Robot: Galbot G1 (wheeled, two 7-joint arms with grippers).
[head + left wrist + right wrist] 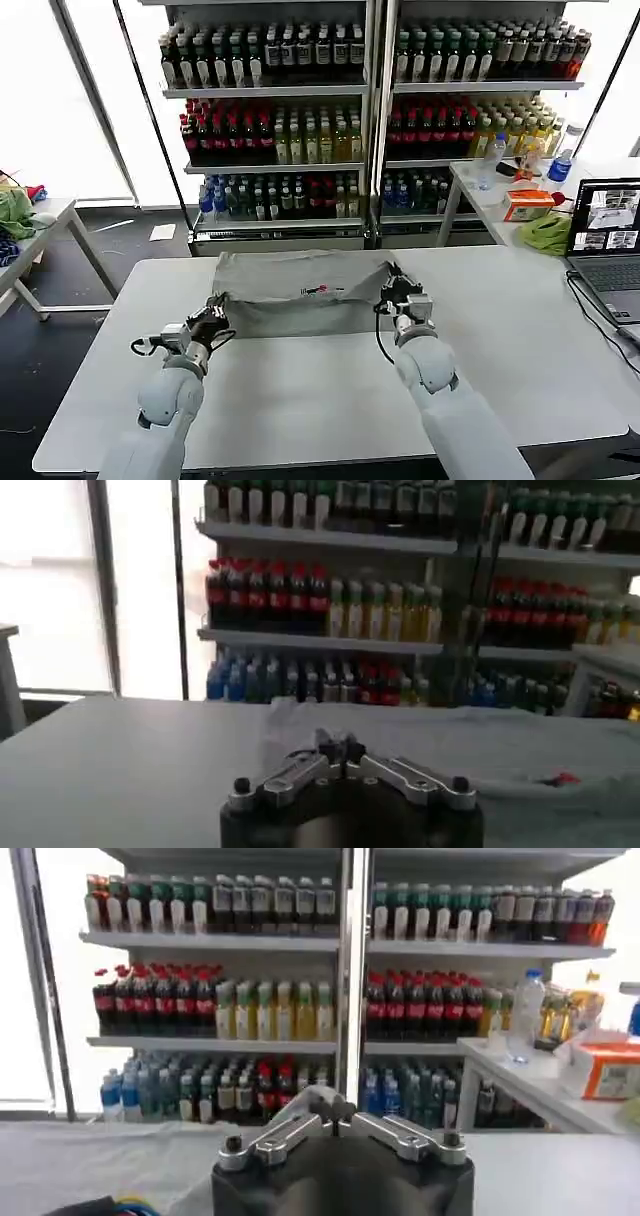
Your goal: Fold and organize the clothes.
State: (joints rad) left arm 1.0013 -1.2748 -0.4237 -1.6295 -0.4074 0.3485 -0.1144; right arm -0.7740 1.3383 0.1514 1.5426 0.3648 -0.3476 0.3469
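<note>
A light grey shirt (300, 275) with a small coloured chest print lies at the far middle of the white table (300, 400), its near part raised into a darker fold. My left gripper (215, 318) is at the fold's near left corner, and my right gripper (393, 292) is at its right end. Both are shut on the shirt. In the left wrist view the left gripper (340, 748) has its fingertips pressed together, with the shirt (500, 750) spread beyond them. In the right wrist view grey cloth rises at the tips of the right gripper (335, 1110).
An open laptop (605, 240) with its cable sits at the table's right edge. A bright green cloth (545, 232) lies on a side table beyond it. Shelves of bottles (300, 120) stand behind, and another table with cloths (15, 215) is at far left.
</note>
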